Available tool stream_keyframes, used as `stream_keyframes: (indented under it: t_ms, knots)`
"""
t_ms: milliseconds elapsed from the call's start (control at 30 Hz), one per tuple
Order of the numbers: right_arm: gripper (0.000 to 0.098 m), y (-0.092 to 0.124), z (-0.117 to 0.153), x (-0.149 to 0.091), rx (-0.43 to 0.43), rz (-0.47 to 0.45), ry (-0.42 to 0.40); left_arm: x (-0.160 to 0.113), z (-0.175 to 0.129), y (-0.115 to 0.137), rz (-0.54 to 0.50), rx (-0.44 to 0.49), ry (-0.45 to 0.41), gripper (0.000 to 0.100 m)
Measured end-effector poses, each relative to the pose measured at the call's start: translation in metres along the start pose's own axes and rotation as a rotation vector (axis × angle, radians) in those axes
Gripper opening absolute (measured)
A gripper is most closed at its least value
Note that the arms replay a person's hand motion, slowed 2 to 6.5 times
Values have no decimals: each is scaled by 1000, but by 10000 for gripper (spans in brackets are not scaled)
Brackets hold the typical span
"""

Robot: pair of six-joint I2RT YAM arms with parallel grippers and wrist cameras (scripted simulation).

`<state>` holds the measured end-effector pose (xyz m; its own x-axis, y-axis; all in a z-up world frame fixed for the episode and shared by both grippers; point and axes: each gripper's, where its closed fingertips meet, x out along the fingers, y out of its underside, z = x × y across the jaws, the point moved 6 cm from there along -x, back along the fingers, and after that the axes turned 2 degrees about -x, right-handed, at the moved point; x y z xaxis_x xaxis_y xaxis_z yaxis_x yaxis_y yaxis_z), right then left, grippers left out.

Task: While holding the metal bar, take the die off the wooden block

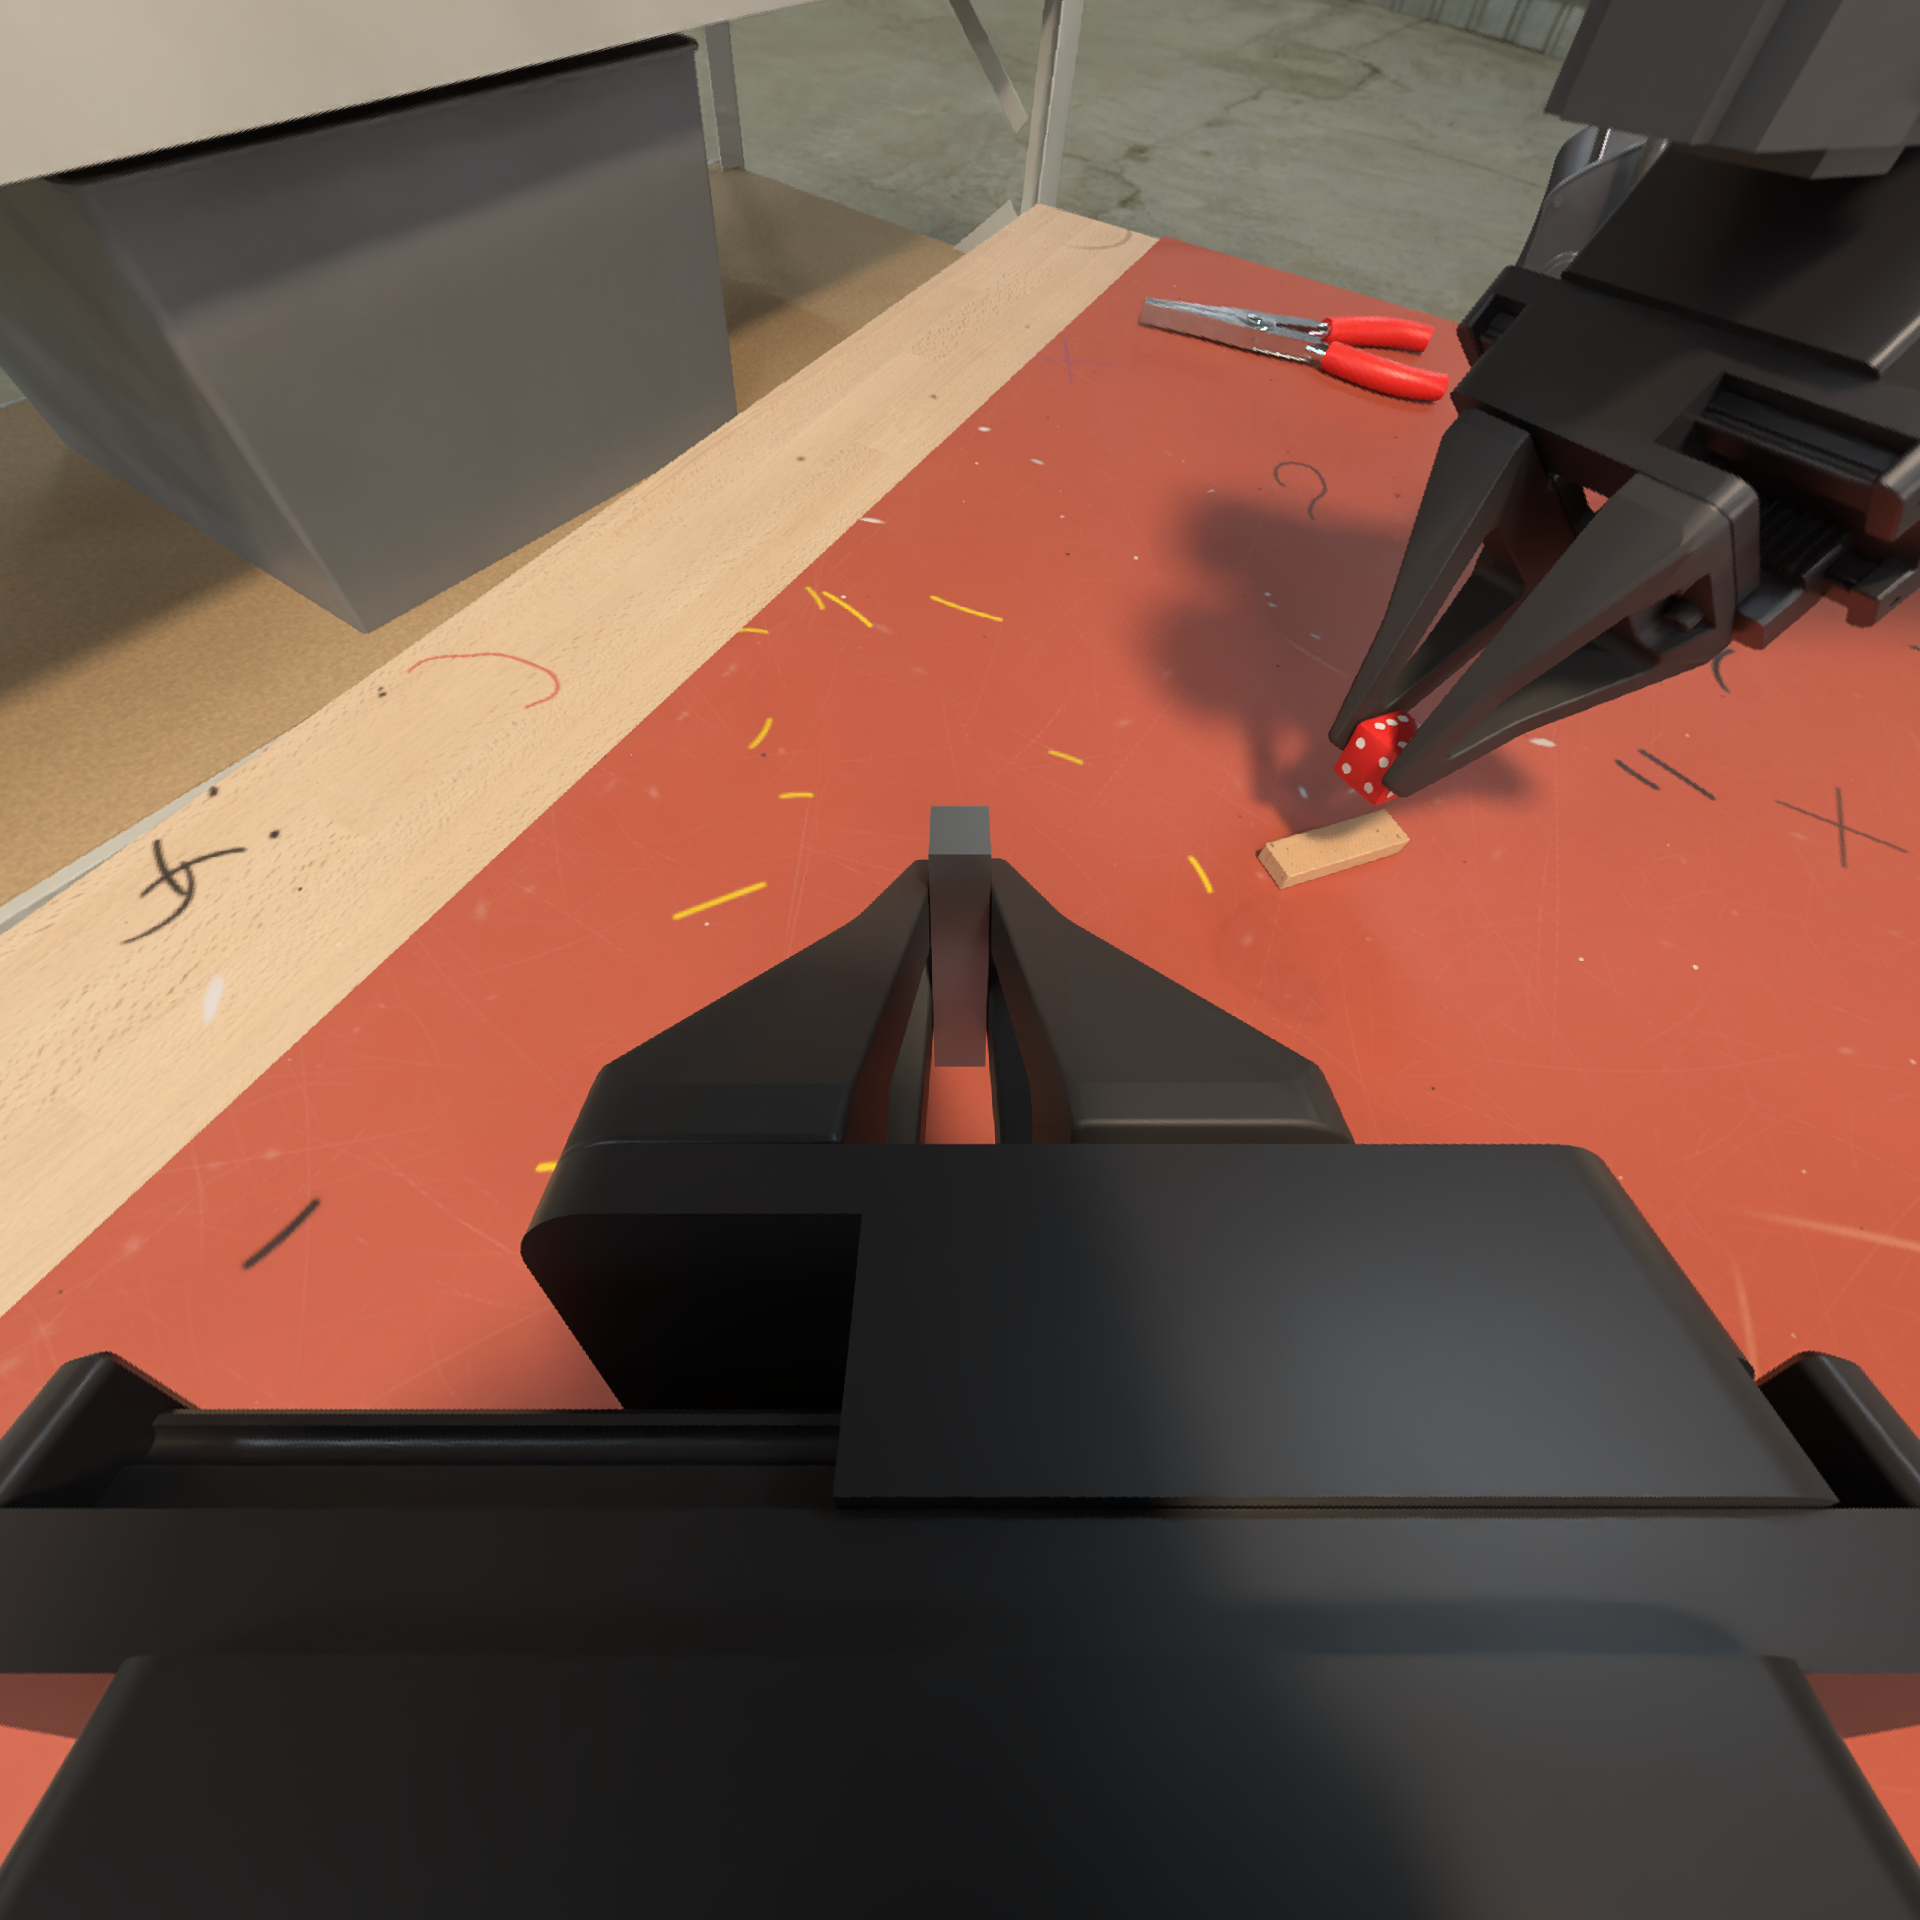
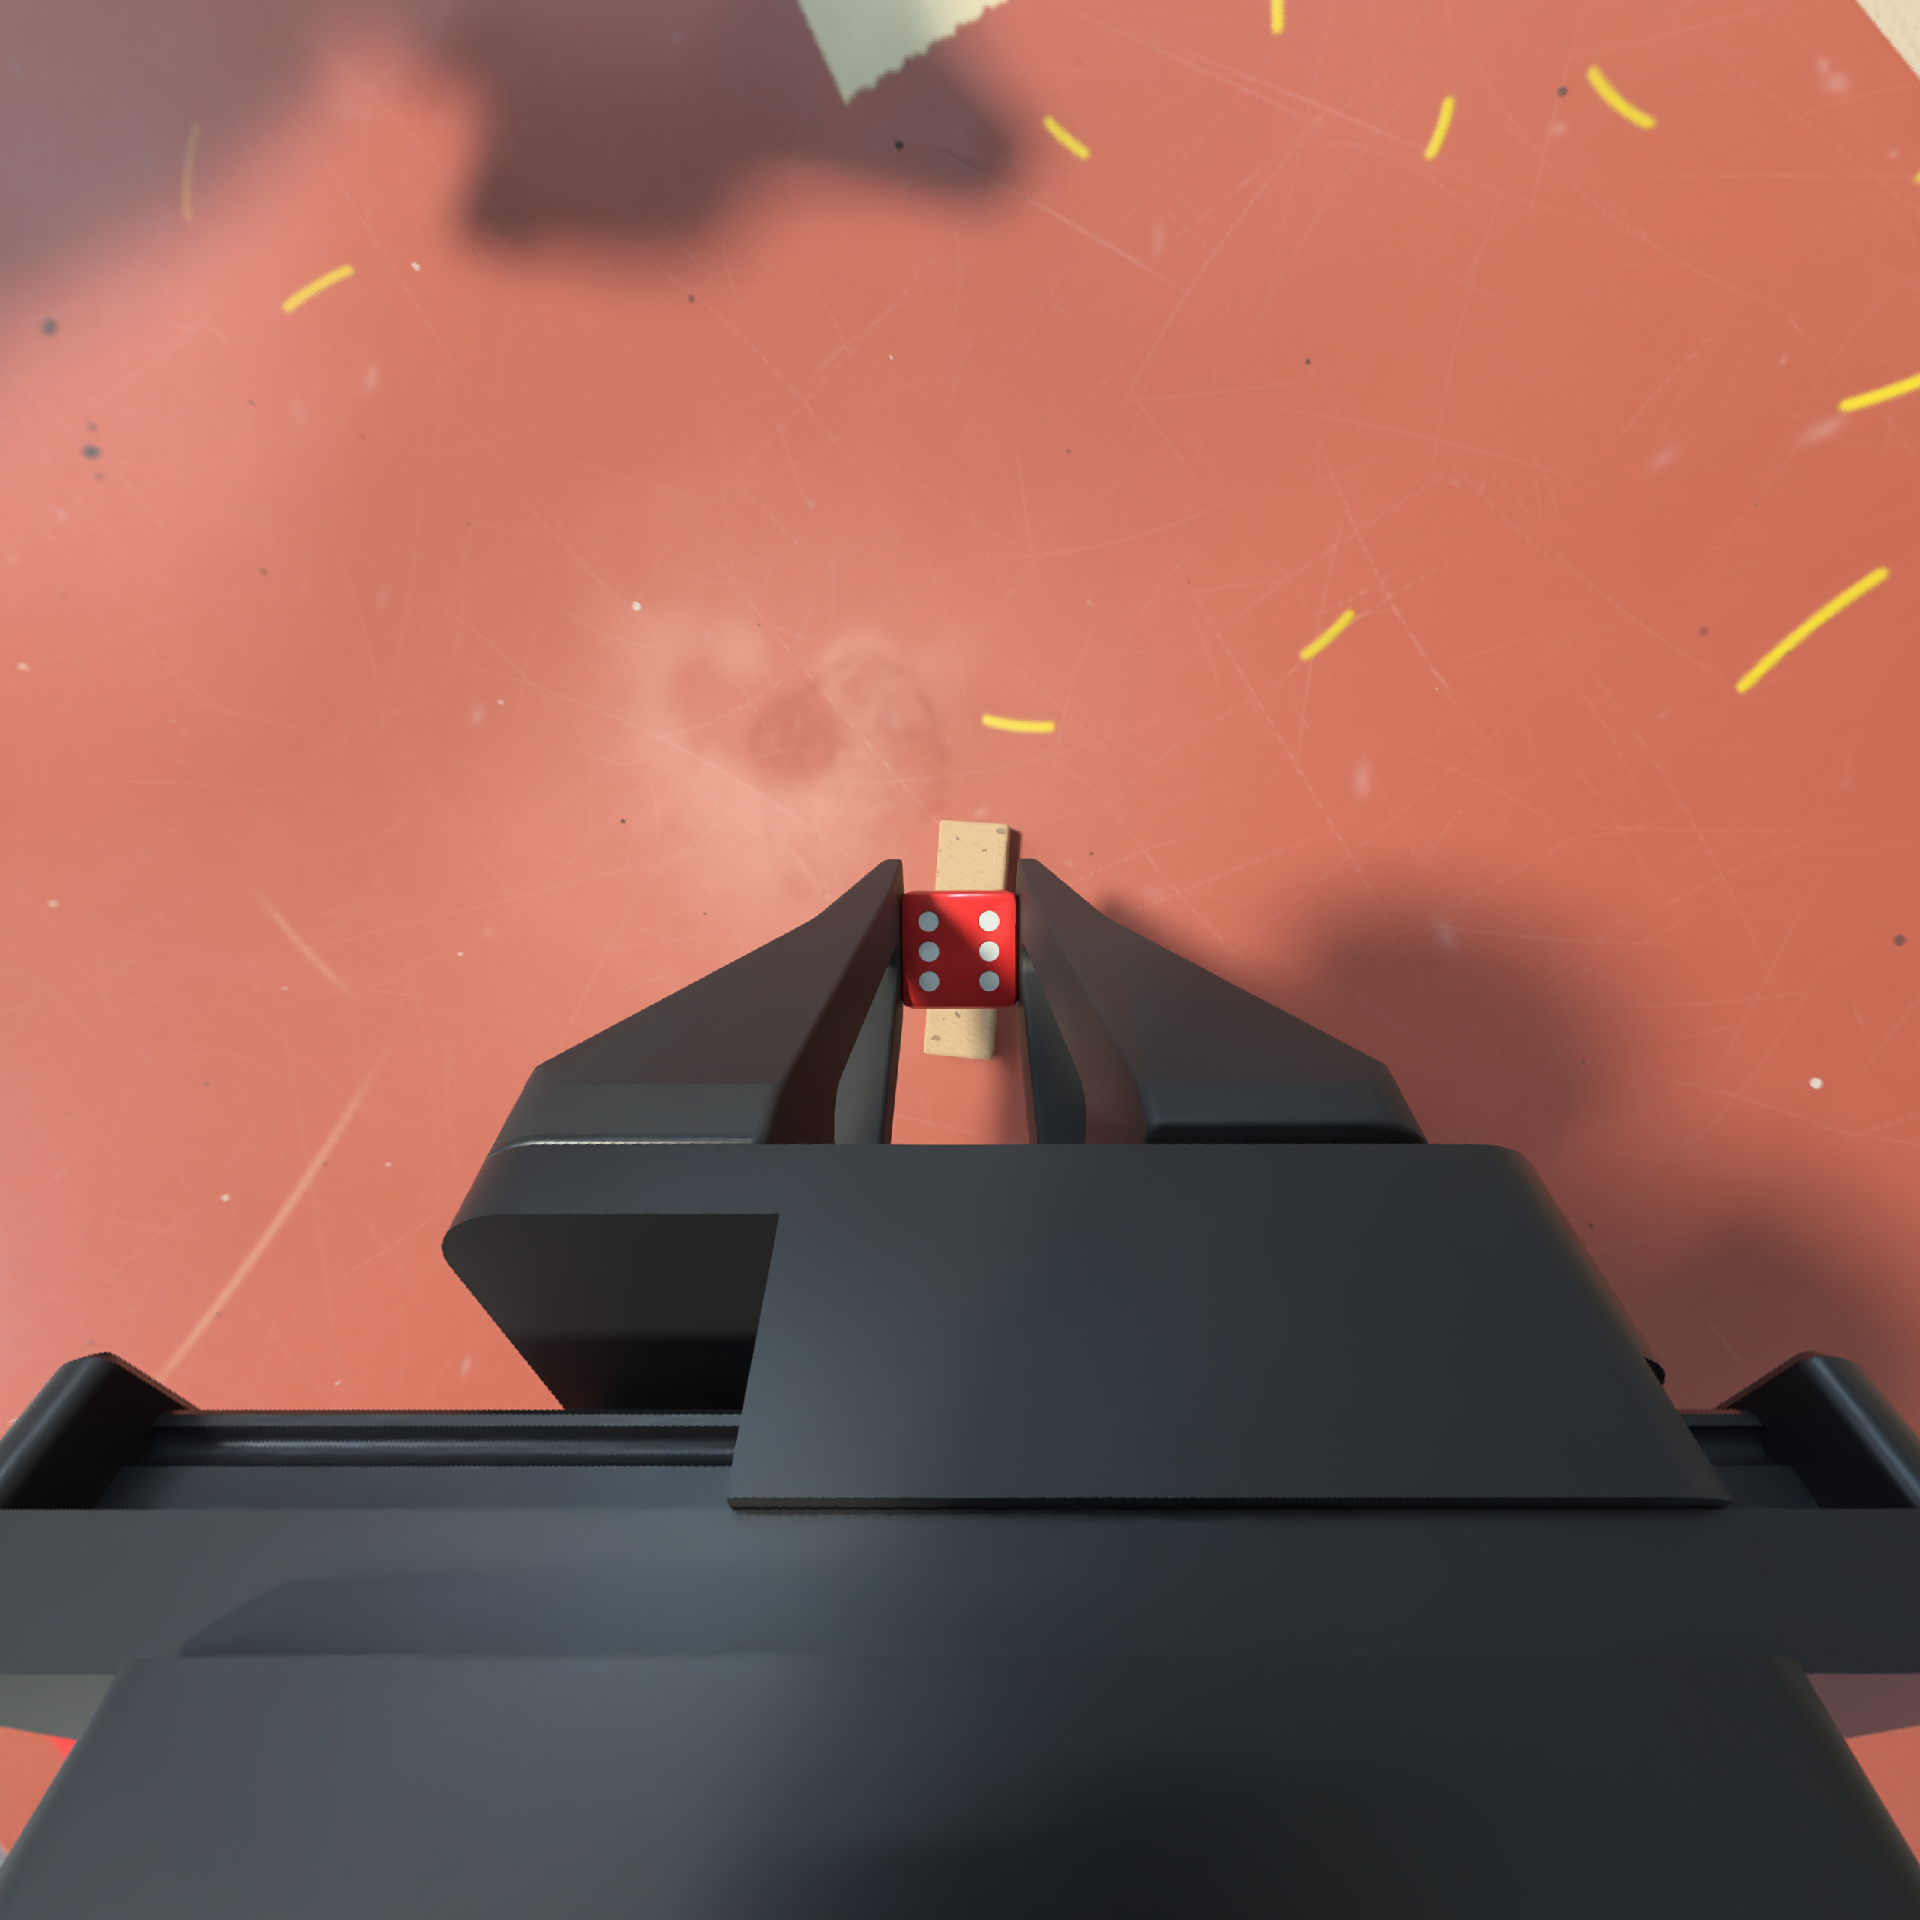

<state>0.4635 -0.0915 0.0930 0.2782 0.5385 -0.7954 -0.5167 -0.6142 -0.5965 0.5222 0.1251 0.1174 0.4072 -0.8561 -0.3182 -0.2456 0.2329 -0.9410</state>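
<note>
My left gripper [image 1: 959, 883] is shut on a dark grey metal bar [image 1: 959, 935] that runs between its fingers and sticks out past the tips, above the red mat. My right gripper [image 2: 958, 883] is shut on a red die with white pips [image 2: 958, 951]. In the left wrist view the right gripper [image 1: 1377, 764] holds the die [image 1: 1369, 756] a little above the flat wooden block [image 1: 1333, 850], apart from it. In the right wrist view the wooden block [image 2: 971, 857] lies on the mat directly below the die.
Red-handled pliers [image 1: 1299, 338] lie at the far side of the red mat [image 1: 1039, 675]. A pale wooden table strip [image 1: 520, 707] borders the mat on the left, with a grey bin [image 1: 364, 312] beyond the table edge.
</note>
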Motion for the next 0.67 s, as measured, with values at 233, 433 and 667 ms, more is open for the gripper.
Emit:
stream_keyframes:
  t_ms: [233,433,667]
  knots:
    - [179,-4,-9,-3,87,-38,-103,0,1,0,1,-2,0,81]
    - [179,-2,-25,-3,157,-62,-131,0,1,0,3,-4,1,81]
    - [179,2,-44,-4,217,-80,-117,0,2,0,3,-4,-1,81]
